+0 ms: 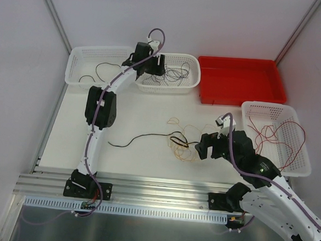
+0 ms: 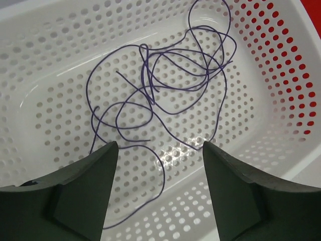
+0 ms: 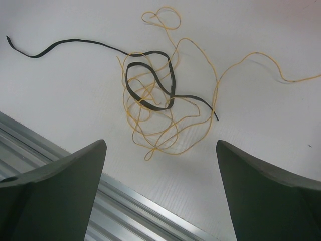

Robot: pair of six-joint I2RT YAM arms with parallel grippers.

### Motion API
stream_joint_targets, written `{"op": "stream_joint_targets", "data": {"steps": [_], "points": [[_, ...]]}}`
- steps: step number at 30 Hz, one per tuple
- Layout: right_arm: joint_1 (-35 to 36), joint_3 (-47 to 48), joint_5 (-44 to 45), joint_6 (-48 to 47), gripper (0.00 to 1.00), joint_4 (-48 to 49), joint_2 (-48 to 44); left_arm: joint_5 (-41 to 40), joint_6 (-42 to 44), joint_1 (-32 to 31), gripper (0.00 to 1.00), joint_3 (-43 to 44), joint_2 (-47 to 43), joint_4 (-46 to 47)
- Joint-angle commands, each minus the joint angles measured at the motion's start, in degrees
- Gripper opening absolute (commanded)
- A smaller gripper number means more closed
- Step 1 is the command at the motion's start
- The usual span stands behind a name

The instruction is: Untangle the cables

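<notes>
At the far side of the table [image 1: 144,114], in the top view, the left pincer [image 1: 153,65] hangs over the middle white basket [image 1: 194,65]. A purple cable [image 1: 177,75] lies there just beyond its tips. The right pincer [image 1: 205,147] hovers high near the front, with the knot of black cable [image 1: 143,136] and yellow cable [image 1: 181,155] just to its left.

From the left wrist, the left pincer [image 2: 159,150] stands wide and holds nothing. The purple cable [image 2: 150,85] sprawls in loose loops on the basket floor, ahead of its fingers and between them.

From the right wrist, the right pincer [image 3: 161,145] is likewise spread wide and empty. The black cable [image 3: 150,105] loops through the yellow cable [image 3: 200,50] directly ahead of the gap, its tail running off to the left. The yellow's lowest loop lies between the fingertips, apart from both.
</notes>
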Motion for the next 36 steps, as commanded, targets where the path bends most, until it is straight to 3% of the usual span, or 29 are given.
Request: {"op": "stream_joint_targets", "data": {"steps": [1, 5, 8, 15, 19, 26, 31, 36], "points": [[0.1, 1.2, 1.8, 1.1, 0.96, -1.6, -0.6, 0.3, -2.4, -0.5, 0.7, -2.8, -12.2, 2.4], [0.1, 1.9, 2.5, 1.0, 0.96, -2.5, 0.2, -0.5, -2.8, -2.9, 0.88, -14.6, -22.5, 2.3], [0.1, 2.3, 2.3, 1.2, 0.96, -2.5, 1.5, -2.3, -2.4, -6.0, 0.93, -25.1, -30.8, 1.9], [0.1, 5.0, -3.6, -2.5, 0.94, -1.2, 7.9, -4.6, -8.9, -10.2, 0.96, -48.4, -50.2, -1.2], [-0.2, 6.4, 1.1, -3.2, 0.92, -1.4, 13.0, -4.5, -11.6, -10.2, 0.96, -59.8, -57.9, -5.6], [-9.1, 8.5, -3.1, -2.9, 0.82, 2.2, 26.0, -5.3, -10.1, -10.2, 0.96, -71.0, -69.5, -14.4], [-12.2, 9.4, -5.7, -3.3, 0.74, 9.1, 36.0, -7.5, -6.0, -10.1, 0.96, -73.1, -74.9, -20.2], [-13.0, 12.0, -4.2, -4.1, 0.48, 12.3, 45.6, -9.8, -2.3, -10.1, 0.97, -70.4, -74.2, -20.3]]}}
